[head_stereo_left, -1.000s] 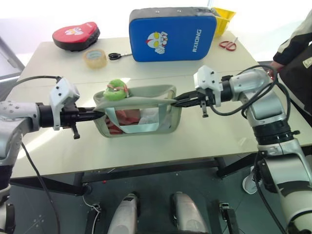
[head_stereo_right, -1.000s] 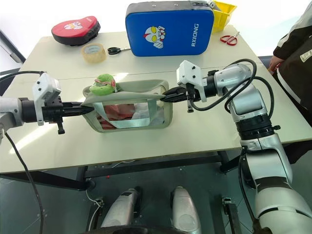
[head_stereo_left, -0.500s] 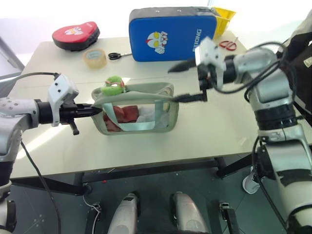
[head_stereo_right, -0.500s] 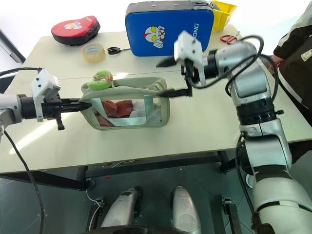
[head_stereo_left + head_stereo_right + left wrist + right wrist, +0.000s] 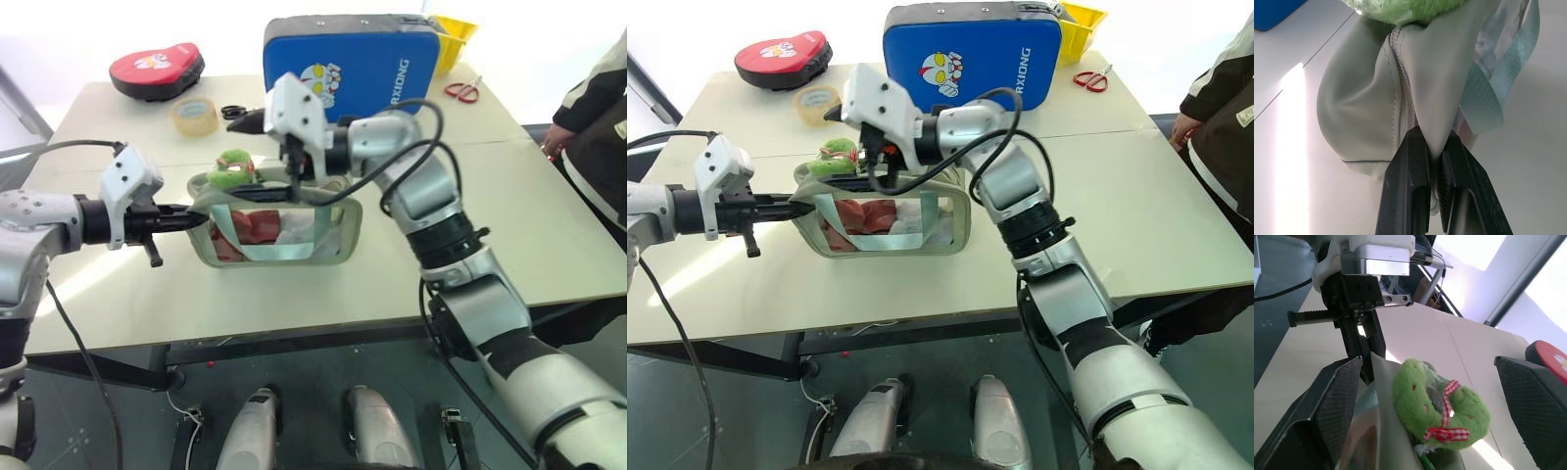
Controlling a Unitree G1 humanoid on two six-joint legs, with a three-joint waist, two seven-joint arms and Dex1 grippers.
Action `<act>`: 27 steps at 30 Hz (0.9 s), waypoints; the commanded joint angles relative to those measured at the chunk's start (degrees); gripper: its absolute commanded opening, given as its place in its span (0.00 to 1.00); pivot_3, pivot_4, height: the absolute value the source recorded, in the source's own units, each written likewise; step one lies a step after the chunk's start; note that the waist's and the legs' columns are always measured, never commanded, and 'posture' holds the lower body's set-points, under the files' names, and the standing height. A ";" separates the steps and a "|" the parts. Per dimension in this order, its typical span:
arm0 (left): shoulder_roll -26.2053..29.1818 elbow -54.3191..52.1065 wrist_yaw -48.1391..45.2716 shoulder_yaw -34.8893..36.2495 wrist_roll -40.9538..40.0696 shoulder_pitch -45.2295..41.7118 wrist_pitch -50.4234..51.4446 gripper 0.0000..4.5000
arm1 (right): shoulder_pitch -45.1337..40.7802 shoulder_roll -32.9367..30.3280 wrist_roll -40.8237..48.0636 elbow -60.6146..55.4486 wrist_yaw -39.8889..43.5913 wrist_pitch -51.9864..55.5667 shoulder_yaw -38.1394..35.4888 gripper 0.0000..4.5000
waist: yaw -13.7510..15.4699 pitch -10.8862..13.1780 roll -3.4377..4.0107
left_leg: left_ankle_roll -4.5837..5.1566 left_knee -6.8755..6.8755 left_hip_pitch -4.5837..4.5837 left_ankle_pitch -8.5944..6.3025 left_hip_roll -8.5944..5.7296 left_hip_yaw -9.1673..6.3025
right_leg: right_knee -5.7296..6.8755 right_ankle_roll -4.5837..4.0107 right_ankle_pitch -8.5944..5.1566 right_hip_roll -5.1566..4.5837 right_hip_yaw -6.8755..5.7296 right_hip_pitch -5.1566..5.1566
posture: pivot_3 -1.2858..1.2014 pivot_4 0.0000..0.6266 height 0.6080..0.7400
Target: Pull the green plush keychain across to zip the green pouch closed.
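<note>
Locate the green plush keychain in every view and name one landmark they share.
Left eye: green plush keychain at the green pouch's left end.
Right eye: same spot.
Left wrist: fuzzy green at the top edge.
Right wrist: centre.
Shared landmark: the pouch.

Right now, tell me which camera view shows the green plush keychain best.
The right wrist view: the green plush keychain sits between the open right gripper's fingers, its red checked ribbon plain. Both eye views show it as a small ball on the green pouch. The left wrist view catches its fuzzy edge.
</note>
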 commanded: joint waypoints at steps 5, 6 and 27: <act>0.53 -1.29 0.33 1.49 -0.19 -0.67 -0.42 0.00 | -3.93 1.41 -4.73 4.89 -1.23 -3.52 2.34 0.48 | -0.02 0.00 0.00 | 0.00 0.00 0.00 0.00 0.00 0.00 | 0.00 0.00 0.00 0.01 0.00 -0.01 | 0.52 0.24 1.00; 0.54 -1.44 0.38 1.58 -0.25 -0.57 -0.34 0.00 | -4.25 1.59 -4.72 5.19 -1.36 -2.86 2.08 0.38 | -0.02 0.00 0.00 | 0.00 0.00 0.00 0.00 0.00 0.00 | 0.00 0.00 0.00 0.01 0.00 -0.01 | 0.52 0.24 1.00; 0.71 -2.80 1.41 2.48 -1.07 1.82 0.03 0.00 | 2.73 -22.59 -1.18 -9.64 -5.09 18.71 -12.12 0.02 | 0.19 0.00 0.00 | 0.01 -0.02 -0.01 0.00 0.01 0.01 | -0.02 -0.01 -0.01 -0.01 0.01 -0.01 | 0.52 0.24 1.00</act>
